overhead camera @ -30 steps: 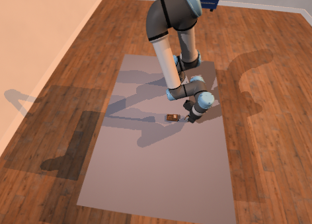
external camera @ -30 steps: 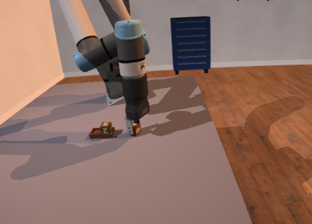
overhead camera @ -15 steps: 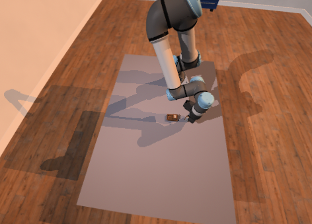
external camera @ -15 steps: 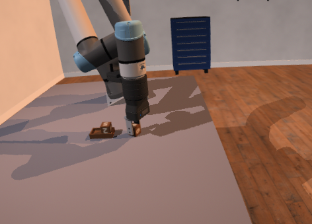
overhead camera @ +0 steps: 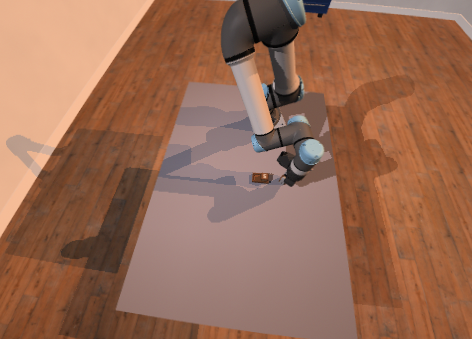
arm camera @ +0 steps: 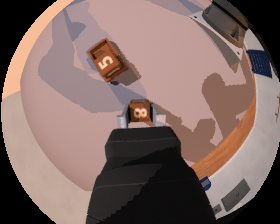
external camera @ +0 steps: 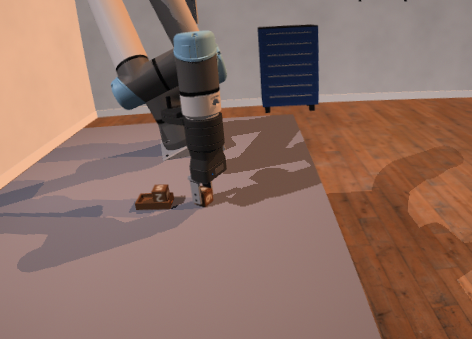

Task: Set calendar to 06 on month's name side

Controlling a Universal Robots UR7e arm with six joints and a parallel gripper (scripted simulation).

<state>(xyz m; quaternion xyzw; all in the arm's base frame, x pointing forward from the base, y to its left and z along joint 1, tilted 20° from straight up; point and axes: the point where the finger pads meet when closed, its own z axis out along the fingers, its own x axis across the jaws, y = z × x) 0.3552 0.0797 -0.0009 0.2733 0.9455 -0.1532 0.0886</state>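
We're close in on the worktop [overhead camera: 240, 256] [external camera: 220, 271] [arm camera: 65, 145], and the gripper [overhead camera: 283, 179] [external camera: 202, 196] [arm camera: 141, 118] is pointing down with its fingers astride a brown cube [external camera: 206, 196] [arm camera: 140, 111]. The fingers stand partly apart, one on each side — we can't tell whether they're pressing on it or just flanking it.

The tray [overhead camera: 254, 180] [external camera: 146, 206] [arm camera: 96, 49] lies just beside the gripper, well inside the worktop's edges. A second cube [overhead camera: 264, 176] [external camera: 160, 192] [arm camera: 105, 62] sits in one end of it, the end nearer the gripper, and the other end gives us an open slot. Between tray and gripper we see a narrow strip of bare surface, with broader room on the tray's far side.

Now the textures: the tray is reddish-brown with a raised rim, both cubes are brown and boxy with pale digits, and the worktop is a smooth, dull mauve under long shadows. From the wrist we read 8 on the cube at the fingers and 5 on the tray's cube. We can't see any month's name.
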